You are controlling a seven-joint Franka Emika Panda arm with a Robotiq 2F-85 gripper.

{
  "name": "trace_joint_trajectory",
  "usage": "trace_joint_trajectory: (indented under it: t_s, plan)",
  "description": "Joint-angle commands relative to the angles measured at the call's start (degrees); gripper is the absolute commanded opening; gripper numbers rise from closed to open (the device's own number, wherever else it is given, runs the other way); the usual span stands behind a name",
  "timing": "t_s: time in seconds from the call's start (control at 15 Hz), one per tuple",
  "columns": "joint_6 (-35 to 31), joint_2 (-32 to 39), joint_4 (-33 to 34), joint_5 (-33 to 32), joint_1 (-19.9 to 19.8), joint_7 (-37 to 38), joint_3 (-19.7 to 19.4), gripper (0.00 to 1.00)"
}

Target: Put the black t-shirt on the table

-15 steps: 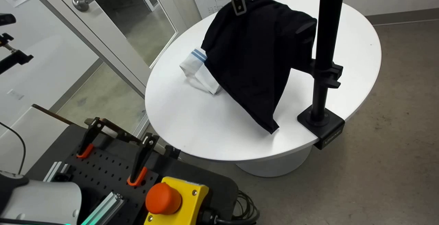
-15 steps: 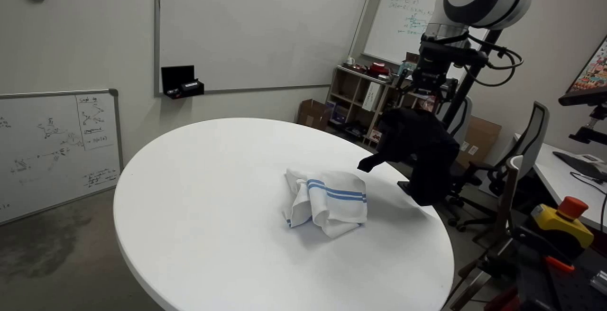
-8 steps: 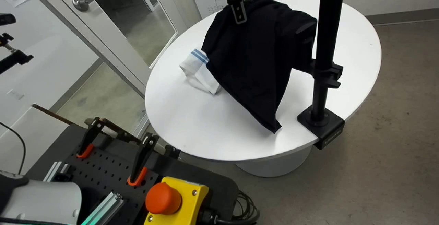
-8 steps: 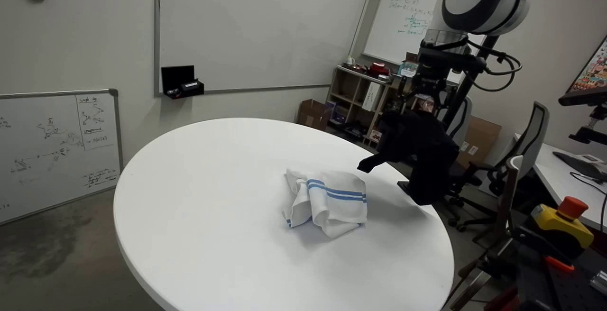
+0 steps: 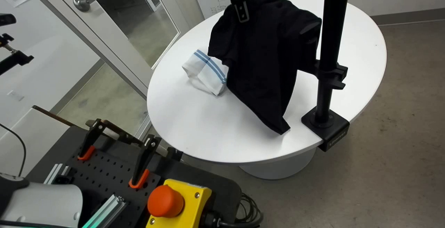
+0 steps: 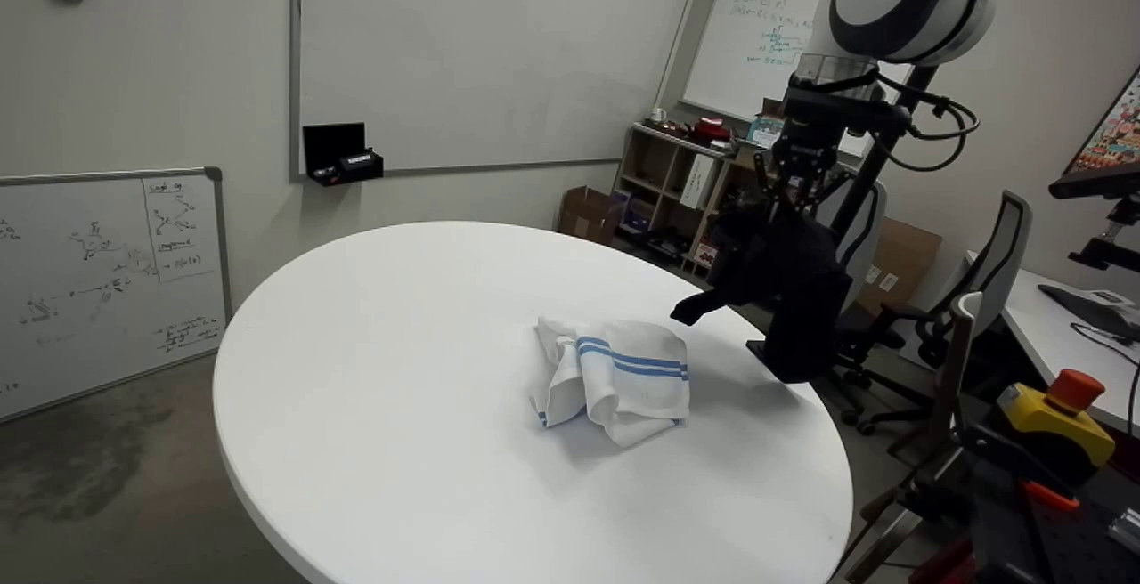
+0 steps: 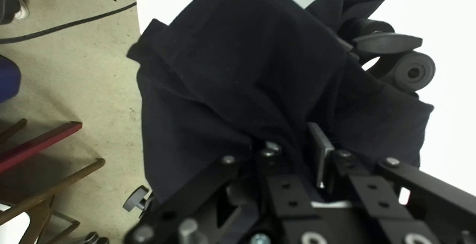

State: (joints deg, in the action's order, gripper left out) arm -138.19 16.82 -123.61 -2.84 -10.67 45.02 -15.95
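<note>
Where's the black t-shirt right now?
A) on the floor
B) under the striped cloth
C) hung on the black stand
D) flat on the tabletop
C: in an exterior view, the black t-shirt hangs in folds from the black stand, over the table.

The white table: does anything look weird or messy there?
Yes. The black t-shirt hangs on the black stand, an odd hanger for clothes, instead of lying on the table. The white towel lies crumpled.
</note>
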Motion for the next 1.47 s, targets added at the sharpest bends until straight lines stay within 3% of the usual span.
trace_joint_trajectory:
  t_s: [0.0,0.67,1.07,1.4]
  plan:
    - [0.0,-0.8,0.0,1.7,0.5,0.7,-0.4,0.0]
    - [6.8,-17.2,-0.7,18.7,0.3,-8.6,4.3,0.03]
    - [19.2,-27.1,-1.7,24.8,3.6,-17.8,8.4,0.03]
    - [29.6,-28.3,-1.7,25.6,6.5,-21.9,11.2,0.03]
